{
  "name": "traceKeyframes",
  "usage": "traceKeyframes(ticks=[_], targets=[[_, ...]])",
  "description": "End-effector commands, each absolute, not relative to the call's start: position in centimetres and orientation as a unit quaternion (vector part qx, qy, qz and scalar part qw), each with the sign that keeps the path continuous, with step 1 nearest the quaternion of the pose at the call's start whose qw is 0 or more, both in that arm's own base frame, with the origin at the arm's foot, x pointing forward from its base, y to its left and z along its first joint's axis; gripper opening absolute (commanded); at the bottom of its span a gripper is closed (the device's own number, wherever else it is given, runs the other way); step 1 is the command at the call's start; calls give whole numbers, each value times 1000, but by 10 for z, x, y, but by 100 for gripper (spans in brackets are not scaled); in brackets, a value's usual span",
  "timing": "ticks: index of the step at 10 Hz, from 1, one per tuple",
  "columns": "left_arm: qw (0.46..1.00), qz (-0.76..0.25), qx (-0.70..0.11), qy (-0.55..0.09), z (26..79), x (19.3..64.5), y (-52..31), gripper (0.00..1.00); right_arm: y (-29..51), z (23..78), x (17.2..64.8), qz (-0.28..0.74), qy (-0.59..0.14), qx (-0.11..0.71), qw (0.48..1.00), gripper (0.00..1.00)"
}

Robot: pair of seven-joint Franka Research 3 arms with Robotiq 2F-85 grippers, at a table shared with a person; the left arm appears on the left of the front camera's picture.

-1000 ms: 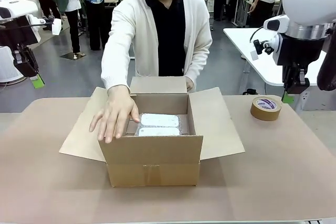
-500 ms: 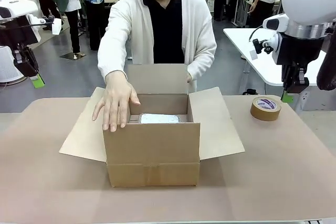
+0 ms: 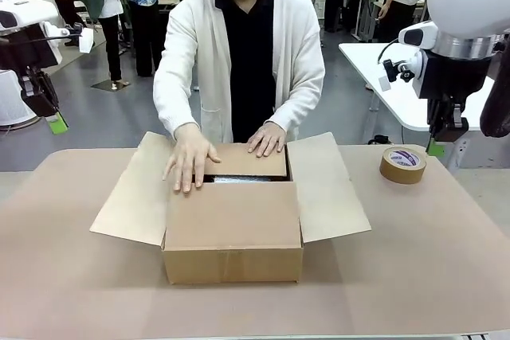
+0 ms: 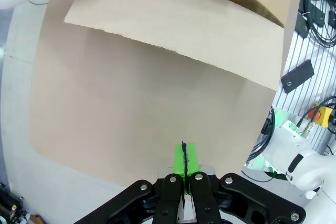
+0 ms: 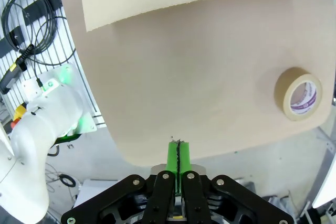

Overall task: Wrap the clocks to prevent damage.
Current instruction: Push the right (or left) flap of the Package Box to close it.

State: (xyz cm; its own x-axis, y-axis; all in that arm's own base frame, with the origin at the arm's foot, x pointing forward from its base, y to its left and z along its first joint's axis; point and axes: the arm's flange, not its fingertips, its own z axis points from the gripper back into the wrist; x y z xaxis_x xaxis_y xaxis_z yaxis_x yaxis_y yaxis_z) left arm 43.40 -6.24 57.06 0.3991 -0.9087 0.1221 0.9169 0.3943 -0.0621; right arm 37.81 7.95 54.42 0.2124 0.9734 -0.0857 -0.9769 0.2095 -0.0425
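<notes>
The left gripper point(image 4: 184, 163) and right gripper point(image 5: 178, 157) hang pinched shut, empty. Mid-table, the cardboard box point(image 3: 233, 228) shows a sliver of wrapped clocks point(image 3: 239, 179). The person's hands point(image 3: 191, 158) press the far flap down. This looks like the box-closing step, and sealing calls for the tape roll point(image 3: 403, 164) at the box's 3 o'clock.

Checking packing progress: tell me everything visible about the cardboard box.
The cardboard box is plain brown, upright at the middle of the table. Its near and far flaps are folded over the top, a dark slit between them; both side flaps splay outward. A person's hand and other hand press on top.
</notes>
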Motion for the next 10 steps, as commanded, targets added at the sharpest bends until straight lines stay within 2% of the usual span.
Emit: traceKeyframes(ticks=[1,10], targets=[[835,-546,-60,-36,572,435,-62,0,80,545,377,624,22,-50,779,1],[835,-546,-60,-36,572,435,-62,0,80,545,377,624,22,-50,779,1]])
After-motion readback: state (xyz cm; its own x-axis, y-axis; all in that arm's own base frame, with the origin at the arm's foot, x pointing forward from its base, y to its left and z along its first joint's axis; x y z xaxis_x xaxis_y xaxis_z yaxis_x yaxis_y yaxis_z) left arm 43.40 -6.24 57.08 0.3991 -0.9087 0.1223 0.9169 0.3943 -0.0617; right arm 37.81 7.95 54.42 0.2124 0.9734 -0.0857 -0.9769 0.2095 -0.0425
